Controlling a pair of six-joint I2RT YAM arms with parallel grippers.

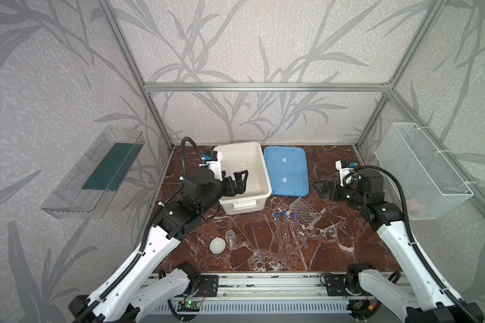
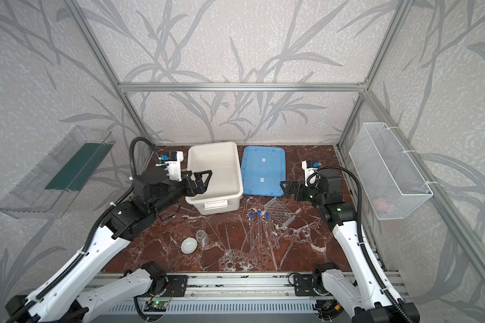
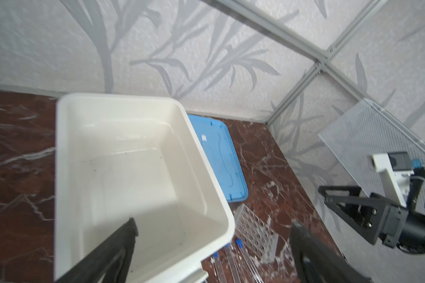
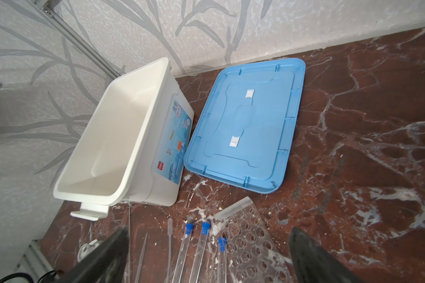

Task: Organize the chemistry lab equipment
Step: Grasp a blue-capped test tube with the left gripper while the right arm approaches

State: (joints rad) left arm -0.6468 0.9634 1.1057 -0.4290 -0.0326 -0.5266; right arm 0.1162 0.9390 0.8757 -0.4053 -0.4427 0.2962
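The white tub point(image 1: 248, 163) sat empty on the counter point(image 1: 347, 237), with the blue lid point(image 1: 287, 170) just beside it. The released left end effector point(image 1: 235, 181) hovered over the tub, and the right end effector point(image 1: 326, 190) was also released. Capped tubes point(image 1: 286, 232), rack point(image 1: 305, 211), jar point(image 1: 230, 237), dish point(image 1: 217, 245) and rods point(image 1: 254, 237) lay on the counter.

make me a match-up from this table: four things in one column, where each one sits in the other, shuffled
Things:
1 white tub
2 blue lid
3 white round dish
4 clear perforated rack

Places:
a beside the small clear jar
b closest to the left end effector
c just right of the three blue-capped tubes
d lying flat, right of the tub

Pairs: 1-b, 2-d, 3-a, 4-c
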